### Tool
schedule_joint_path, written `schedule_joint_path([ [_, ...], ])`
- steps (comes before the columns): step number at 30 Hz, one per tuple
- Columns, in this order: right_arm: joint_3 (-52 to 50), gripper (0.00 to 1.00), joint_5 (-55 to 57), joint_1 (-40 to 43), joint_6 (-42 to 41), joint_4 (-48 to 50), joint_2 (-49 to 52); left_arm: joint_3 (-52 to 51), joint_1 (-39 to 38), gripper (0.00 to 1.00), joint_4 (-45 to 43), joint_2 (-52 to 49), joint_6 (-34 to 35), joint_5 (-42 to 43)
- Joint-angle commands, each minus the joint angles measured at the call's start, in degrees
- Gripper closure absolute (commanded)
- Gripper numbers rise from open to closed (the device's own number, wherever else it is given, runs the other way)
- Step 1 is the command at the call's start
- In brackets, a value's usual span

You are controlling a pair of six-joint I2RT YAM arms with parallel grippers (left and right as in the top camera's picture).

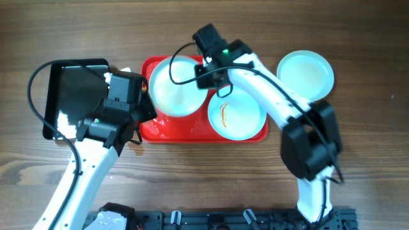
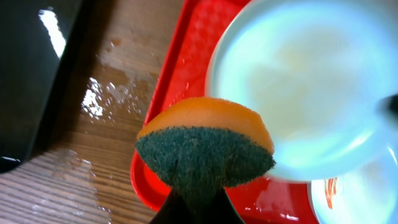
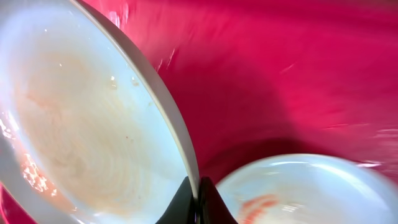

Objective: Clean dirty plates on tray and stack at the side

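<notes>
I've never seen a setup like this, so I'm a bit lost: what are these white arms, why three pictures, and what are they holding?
Two robot arms work at a wooden table. One picture looks down from above; the other two come from cameras on each wrist. The left gripper pinches an orange-and-green sponge. The right gripper clamps the rim of a smeared plate over the red tray. A second dirty plate lies on the tray, a third plate on the table beside it. A black tray sits at the left.
</notes>
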State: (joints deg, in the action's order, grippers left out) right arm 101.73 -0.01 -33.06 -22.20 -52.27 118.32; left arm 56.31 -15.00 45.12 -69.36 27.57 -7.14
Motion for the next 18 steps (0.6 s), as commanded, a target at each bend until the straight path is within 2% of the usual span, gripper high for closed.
schedule_joint_path([
  [1,1.84,0.96,13.99,0.00,3.45,-0.48,-6.95,-0.04,-0.11,0.96,0.17,-1.79,0.57,4.79],
  [8,1.84,0.96,36.28,-3.15,5.73,-0.94,-11.30,-0.04,-0.11,0.96,0.15,-3.48,1.90,5.20],
  [18,1.77,0.96,59.52,-9.84,7.15,-0.20,-11.28,-0.04,-0.11,0.96,0.17,-5.33,1.88,5.20],
])
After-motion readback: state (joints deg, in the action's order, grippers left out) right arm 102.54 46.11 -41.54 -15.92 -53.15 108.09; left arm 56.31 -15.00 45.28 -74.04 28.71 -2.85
